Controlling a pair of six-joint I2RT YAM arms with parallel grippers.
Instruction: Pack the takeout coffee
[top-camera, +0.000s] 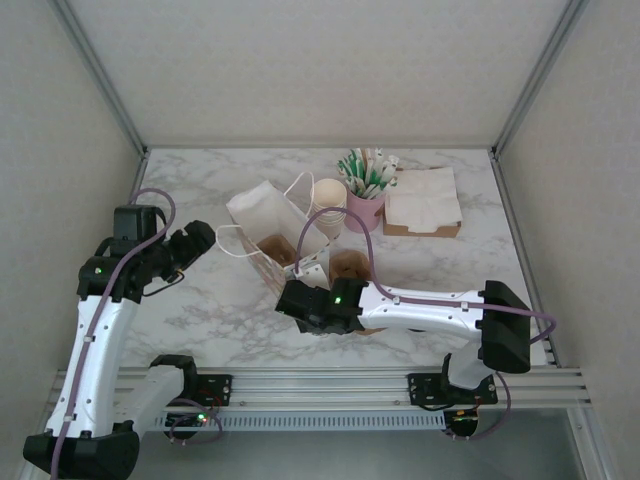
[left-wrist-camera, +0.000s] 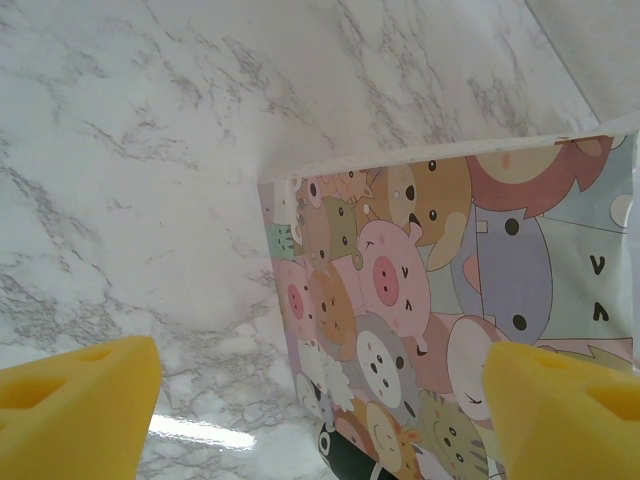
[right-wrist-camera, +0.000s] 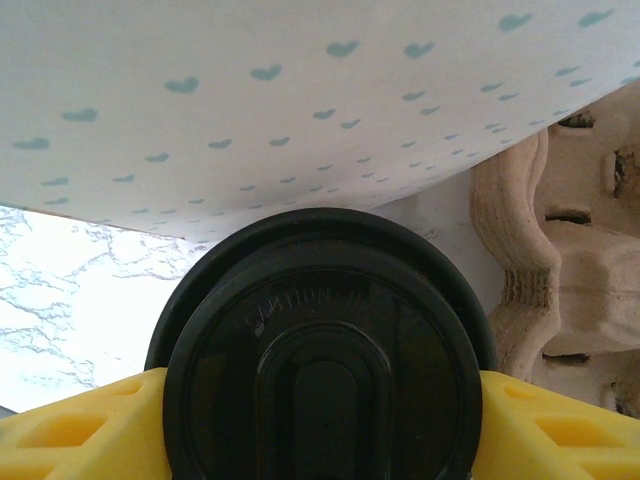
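Right wrist shows the coffee (right-wrist-camera: 320, 330) between my right gripper's (right-wrist-camera: 322, 425) pads, grip uncertain, with the bag (right-wrist-camera: 300, 100) just ahead, so I judge packing undone; my left gripper (left-wrist-camera: 320, 410) hangs spread beside that bag.

One piece of lettering can be read. It is embossed, black on black, on the takeout coffee lid (right-wrist-camera: 320, 350) in the right wrist view. It curves along a raised ring at about eleven o'clock from the lid's centre. The first word reads "CAUTION". The letters after it, toward twelve o'clock, look like "HO" and then grow too faint to tell. At twelve o'clock above the lid, the white paper (right-wrist-camera: 300, 100) carries rows of small teal heart marks and no words. In the left wrist view, the cartoon-animal panel (left-wrist-camera: 430, 300) shows animal faces only. In the top view, any print is too small to read.
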